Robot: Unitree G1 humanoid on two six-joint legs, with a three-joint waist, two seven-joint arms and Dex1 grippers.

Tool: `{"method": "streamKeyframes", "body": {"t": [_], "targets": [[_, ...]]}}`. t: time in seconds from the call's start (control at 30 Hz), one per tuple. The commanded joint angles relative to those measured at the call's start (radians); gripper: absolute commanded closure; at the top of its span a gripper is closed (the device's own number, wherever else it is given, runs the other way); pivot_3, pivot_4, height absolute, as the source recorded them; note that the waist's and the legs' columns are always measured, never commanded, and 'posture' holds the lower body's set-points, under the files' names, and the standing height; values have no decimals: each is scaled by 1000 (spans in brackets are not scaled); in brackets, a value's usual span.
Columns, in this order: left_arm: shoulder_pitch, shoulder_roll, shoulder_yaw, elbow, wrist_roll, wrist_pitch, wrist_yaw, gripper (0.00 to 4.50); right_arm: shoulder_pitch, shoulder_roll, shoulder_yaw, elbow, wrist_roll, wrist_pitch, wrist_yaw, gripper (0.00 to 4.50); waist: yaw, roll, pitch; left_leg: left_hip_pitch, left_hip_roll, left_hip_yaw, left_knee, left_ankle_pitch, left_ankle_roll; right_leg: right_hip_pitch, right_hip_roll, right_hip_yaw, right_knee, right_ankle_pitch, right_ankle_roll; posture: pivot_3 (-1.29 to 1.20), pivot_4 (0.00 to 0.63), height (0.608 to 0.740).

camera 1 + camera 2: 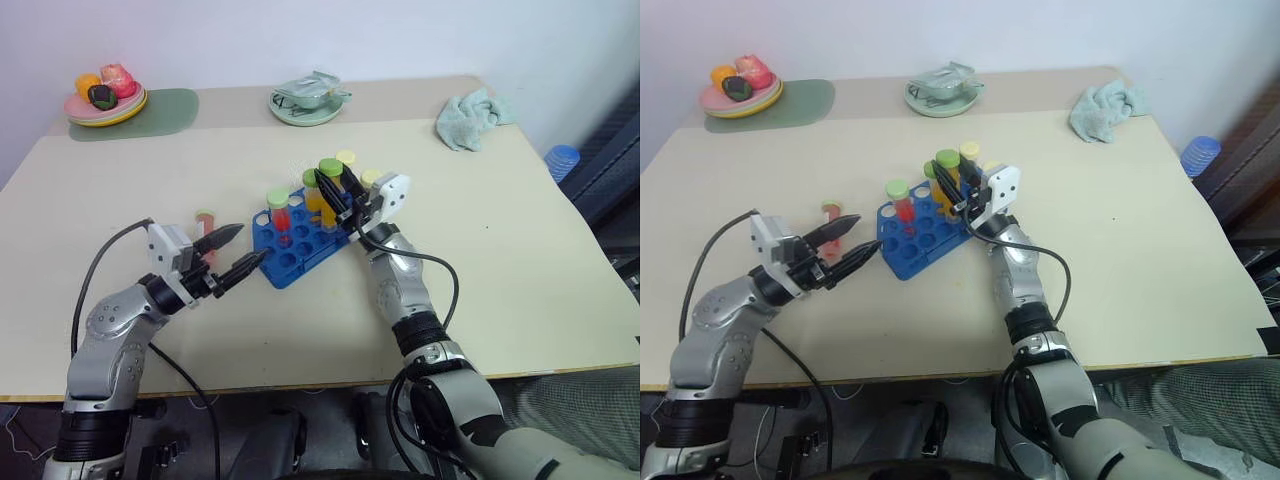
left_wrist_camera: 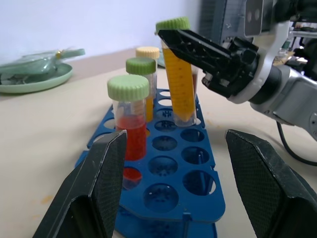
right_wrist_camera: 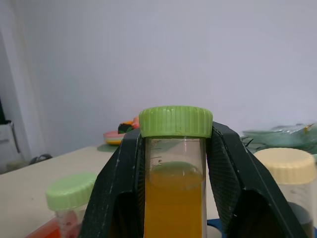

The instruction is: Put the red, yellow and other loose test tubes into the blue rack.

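Tubes: yellow tube [image 2: 178, 74] w/ green cap is clamped just under the cap in right gripper [image 2: 190, 47], its base still above the front side of blue rack [image 2: 171, 173] near table [image 1: 520, 260] centre. Red tube [image 2: 130, 121] w/ green cap already stands in the rack; three more capped tubes stand behind it. One loose tube [image 1: 205, 222], pale cap w/ reddish contents, sits on the table just beyond left gripper [image 1: 232, 255], whether standing or lying unclear. Left gripper's fingers stand wide apart, holding nothing, aimed at the rack's near end. Handling, as judged: tubes look light, rigid clear plastic, part-filled w/ liquid, so weight sits low; smooth round walls likely slip or roll under a loose pinch. Ribbed cap gives a lip, so a grip high on the barrel right below it seems best and leaves the lower part free to enter a hole. Rack looks light; off-axis push could shift it. Keep tube upright.
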Motion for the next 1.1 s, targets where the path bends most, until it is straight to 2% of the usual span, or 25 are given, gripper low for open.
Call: {"method": "streamKeyframes", "body": {"t": [0.03, 1.1], "targets": [[0, 17, 25, -39, -17, 5, 6, 1289, -21, 3, -21, 36, 5, -30, 6, 3365, 0, 0, 0, 0, 0, 0, 0, 0, 0, 0, 0, 0, 0, 0, 0, 0, 150, 740], [-56, 26, 11, -47, -20, 49, 20, 1289, 43, 21, -22, 11, -11, -57, 20, 3365, 0, 0, 0, 0, 0, 0, 0, 0, 0, 0, 0, 1, 0, 0, 0, 0, 150, 740]]}}
